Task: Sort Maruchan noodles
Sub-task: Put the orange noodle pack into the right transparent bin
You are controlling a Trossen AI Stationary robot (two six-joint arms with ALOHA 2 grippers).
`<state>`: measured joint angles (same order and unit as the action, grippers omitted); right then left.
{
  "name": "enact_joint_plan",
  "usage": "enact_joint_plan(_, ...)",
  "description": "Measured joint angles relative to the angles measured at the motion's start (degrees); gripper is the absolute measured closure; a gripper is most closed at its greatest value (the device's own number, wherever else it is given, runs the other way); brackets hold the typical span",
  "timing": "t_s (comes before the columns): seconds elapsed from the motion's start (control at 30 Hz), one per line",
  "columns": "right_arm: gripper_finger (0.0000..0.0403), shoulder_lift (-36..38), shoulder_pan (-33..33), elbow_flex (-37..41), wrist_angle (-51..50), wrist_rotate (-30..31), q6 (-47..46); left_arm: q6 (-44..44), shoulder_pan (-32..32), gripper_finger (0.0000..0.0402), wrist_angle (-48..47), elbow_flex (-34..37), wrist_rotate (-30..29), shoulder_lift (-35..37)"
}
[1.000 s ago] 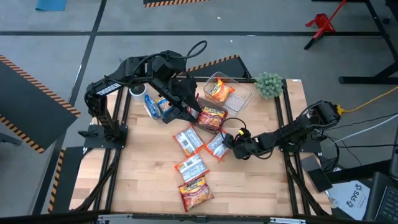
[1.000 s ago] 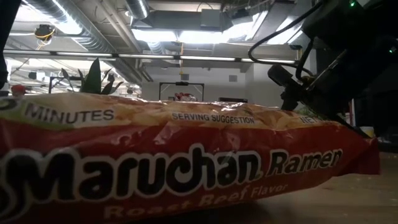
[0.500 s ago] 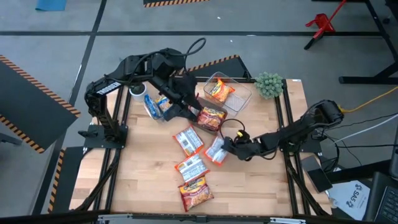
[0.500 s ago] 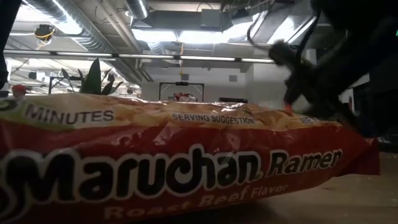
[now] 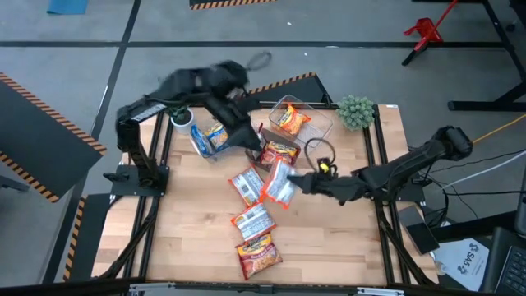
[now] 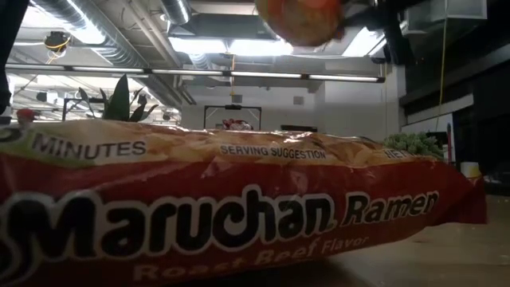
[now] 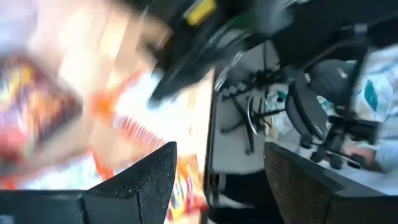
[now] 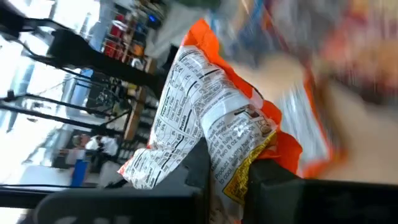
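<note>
An orange Maruchan noodle packet [image 5: 279, 182] hangs above the table's middle, with my right gripper [image 5: 298, 182] shut on it; the low view shows it high up [image 6: 303, 20]. Two white-backed packets [image 5: 246, 186] [image 5: 253, 220] and a red one [image 5: 259, 253] lie flat on the table. Another red packet [image 5: 279, 154] lies near the back. My left gripper [image 5: 251, 146] hovers open over the back left, beside that red packet, with nothing between its fingers [image 7: 146, 180]. My right gripper pinches the orange packet at one edge [image 8: 231, 163] between its two fingers. The fingers come roughly level from the table's right side. The packet is lifted clear of the table and stands out tilted beyond the fingers, its printed white back showing.
A clear bin [image 5: 316, 127] at the back holds an orange packet [image 5: 290, 119]. A second bin at the back left holds a blue-yellow packet [image 5: 215, 136]. A green plant [image 5: 355, 111] stands at the back right corner. A big red packet [image 6: 223, 215] fills the low view.
My right gripper has taken hold of the orange packet and risen with it, rolling its wrist; the packet has come off the table and turned up on edge. My left gripper has rolled and shifted a little toward the table's middle.
</note>
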<state>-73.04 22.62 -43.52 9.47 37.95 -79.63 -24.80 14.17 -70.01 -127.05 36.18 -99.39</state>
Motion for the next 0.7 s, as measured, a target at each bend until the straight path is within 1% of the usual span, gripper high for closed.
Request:
enact_joint_plan(0.07,0.0371,1.2,-0.7,-2.5,-2.2,1.5,6.0,-2.3,0.2,0.0168,0.7,4.8,1.0,-0.2)
enact_joint_plan(0.13,0.0371,2.1,-0.7,-4.9,-7.0,2.6,9.2,-4.2,0.2,0.0168,4.7,10.3,2.6,0.7)
enact_joint_plan(0.23,0.0371,2.3,-0.6,-8.9,-15.1,4.4,10.6,-7.9,0.2,0.0168,17.4,18.6,5.1,3.7)
enact_joint_plan(0.3,0.0371,2.3,-0.6,-10.7,-19.5,5.0,10.7,-10.9,0.2,0.0168,28.0,24.2,5.9,5.7)
enact_joint_plan(0.4,0.0371,2.3,-0.6,-12.6,-22.0,5.2,10.7,-15.0,1.6,0.0168,35.9,34.2,6.9,9.7)
enact_joint_plan(0.5,0.0371,2.5,-0.6,-13.7,-23.0,6.1,11.1,-20.5,2.6,0.0168,44.9,45.4,5.4,14.1)
enact_joint_plan(0.57,0.0371,2.5,-0.6,-14.3,-23.2,6.1,11.3,-25.3,2.6,0.0168,55.9,53.0,3.7,16.4)
enact_joint_plan(0.7,0.0371,2.5,-1.1,-14.6,-23.1,6.0,12.2,-40.2,2.5,0.0168,81.4,66.2,3.8,18.1)
